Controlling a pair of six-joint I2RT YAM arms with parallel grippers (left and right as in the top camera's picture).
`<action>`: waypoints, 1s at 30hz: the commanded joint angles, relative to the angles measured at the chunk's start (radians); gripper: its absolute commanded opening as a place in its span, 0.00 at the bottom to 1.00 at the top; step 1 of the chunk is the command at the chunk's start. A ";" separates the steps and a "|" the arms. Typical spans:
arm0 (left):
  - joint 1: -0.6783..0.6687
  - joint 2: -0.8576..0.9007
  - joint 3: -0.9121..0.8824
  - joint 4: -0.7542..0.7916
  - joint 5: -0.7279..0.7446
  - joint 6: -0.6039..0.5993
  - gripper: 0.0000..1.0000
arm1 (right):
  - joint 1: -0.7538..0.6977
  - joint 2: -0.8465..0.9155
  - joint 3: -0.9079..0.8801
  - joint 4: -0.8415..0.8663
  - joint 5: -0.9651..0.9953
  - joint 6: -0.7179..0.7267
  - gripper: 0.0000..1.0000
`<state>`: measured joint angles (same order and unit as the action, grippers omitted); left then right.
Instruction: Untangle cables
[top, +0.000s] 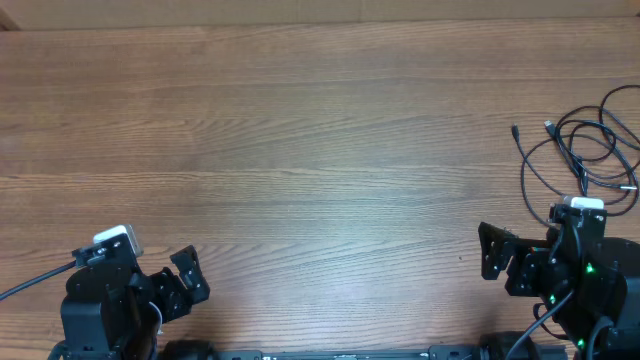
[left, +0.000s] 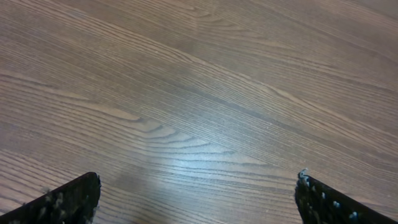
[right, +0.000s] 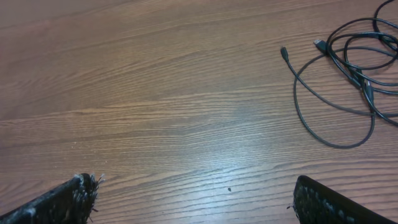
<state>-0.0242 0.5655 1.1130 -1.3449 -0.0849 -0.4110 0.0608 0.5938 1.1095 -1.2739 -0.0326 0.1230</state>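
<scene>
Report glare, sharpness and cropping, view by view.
Overhead: even light, cables sharp but cut off at the right edge. Left wrist: pale glare patch on the table, low in the middle. Right wrist: fainter sheen low mid-frame, cables crisp.

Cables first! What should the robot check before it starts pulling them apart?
1. Cables found: ok, heaped at the table's right edge.
2. Loops lying apart: not ok, they cross each other.
3. Right end effector open and empty: ok.
4. Left end effector open and empty: ok, but far from the heap.
5. Plug ends free: ok for two; the rest cannot tell.
6. Whole heap in view: not ok, it runs off the pictures' right edge.
</scene>
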 joint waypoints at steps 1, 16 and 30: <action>0.004 -0.004 -0.004 -0.003 0.008 0.004 0.99 | 0.005 -0.003 -0.003 0.004 0.013 0.004 1.00; 0.004 -0.004 -0.004 -0.006 0.008 0.004 1.00 | 0.005 -0.257 -0.196 0.400 0.040 -0.053 1.00; 0.004 -0.004 -0.004 -0.006 0.008 0.004 1.00 | 0.005 -0.591 -0.788 1.102 0.031 -0.044 1.00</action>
<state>-0.0242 0.5655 1.1061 -1.3537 -0.0849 -0.4114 0.0605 0.0147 0.3973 -0.2527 -0.0032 0.0784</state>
